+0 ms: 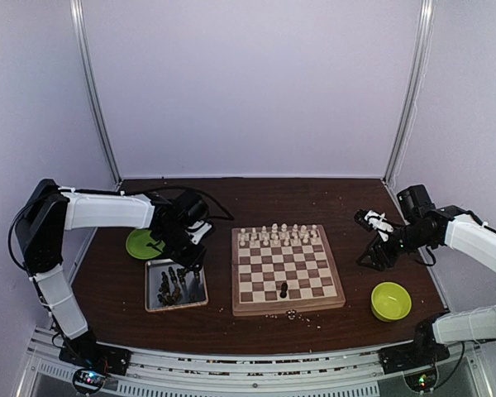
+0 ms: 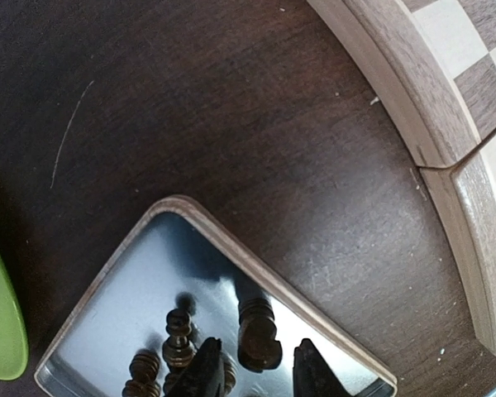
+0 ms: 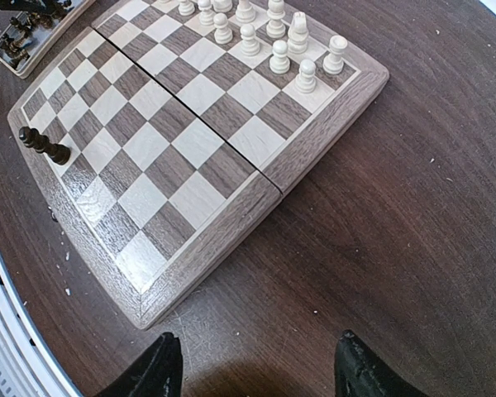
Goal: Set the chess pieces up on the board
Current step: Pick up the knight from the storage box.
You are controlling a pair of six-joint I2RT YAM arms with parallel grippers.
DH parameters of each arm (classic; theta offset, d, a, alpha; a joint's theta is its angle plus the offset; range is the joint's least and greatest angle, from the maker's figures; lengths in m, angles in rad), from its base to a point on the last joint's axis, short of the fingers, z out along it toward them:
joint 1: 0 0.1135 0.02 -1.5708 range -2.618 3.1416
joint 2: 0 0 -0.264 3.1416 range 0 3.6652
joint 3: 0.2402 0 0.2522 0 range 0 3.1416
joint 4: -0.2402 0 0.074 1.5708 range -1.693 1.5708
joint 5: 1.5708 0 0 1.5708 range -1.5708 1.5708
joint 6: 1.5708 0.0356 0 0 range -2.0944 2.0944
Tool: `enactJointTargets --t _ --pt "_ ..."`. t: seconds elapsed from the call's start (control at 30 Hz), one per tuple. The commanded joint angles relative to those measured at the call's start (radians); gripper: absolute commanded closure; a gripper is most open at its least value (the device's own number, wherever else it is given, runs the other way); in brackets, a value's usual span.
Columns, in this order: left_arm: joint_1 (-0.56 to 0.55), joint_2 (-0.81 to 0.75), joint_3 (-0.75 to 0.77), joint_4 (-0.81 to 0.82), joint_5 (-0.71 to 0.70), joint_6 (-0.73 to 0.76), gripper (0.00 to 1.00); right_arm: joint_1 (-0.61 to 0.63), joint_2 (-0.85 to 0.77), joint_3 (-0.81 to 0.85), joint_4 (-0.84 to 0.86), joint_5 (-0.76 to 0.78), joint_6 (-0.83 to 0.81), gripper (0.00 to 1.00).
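Observation:
The board (image 1: 302,273) lies mid-table, with cream chessmen along its far rows. One dark chess piece (image 1: 283,289) stands on a near row, and it also shows in the right wrist view (image 3: 43,145). Several more dark pieces (image 1: 172,285) lie in a silver tray (image 1: 176,308). My left gripper (image 1: 192,266) is low over the tray's far right corner. In the left wrist view it (image 2: 256,376) is open, with a dark piece (image 2: 259,331) between the fingertips and gaps on both sides. My right gripper (image 1: 379,248) is open and empty right of the board, over bare table (image 3: 256,372).
A green plate (image 1: 140,244) sits behind the tray, and its edge shows in the left wrist view (image 2: 0,331). A green bowl (image 1: 390,301) sits at the front right. The board's border (image 2: 471,207) is close to the tray's rim (image 2: 231,248). Small crumbs dot the table.

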Motion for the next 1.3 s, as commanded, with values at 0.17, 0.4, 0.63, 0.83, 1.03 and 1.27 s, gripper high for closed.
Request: enactJointTargets --t 0.17,0.4,0.63,0.83,1.03,1.27 --pt "-0.007 0.030 0.025 0.012 0.011 0.007 0.76 0.005 0.005 0.025 -0.010 0.006 -0.007 0.37" --pt "-0.007 0.026 0.027 0.007 0.019 0.011 0.85 0.005 0.006 0.026 -0.010 0.006 -0.006 0.37" --pt "-0.008 -0.017 0.026 -0.009 0.022 0.010 0.90 0.005 0.006 0.025 -0.010 0.005 -0.007 0.37" --pt "-0.007 -0.067 0.018 0.000 0.065 0.003 0.92 0.005 0.009 0.026 -0.012 0.002 -0.007 0.37" --pt "-0.007 -0.069 0.014 0.019 0.111 -0.003 0.92 0.004 0.005 0.026 -0.013 0.000 -0.009 0.37" --pt "-0.003 -0.053 -0.003 0.053 0.157 -0.009 0.93 0.005 0.003 0.025 -0.015 -0.003 -0.009 0.37"
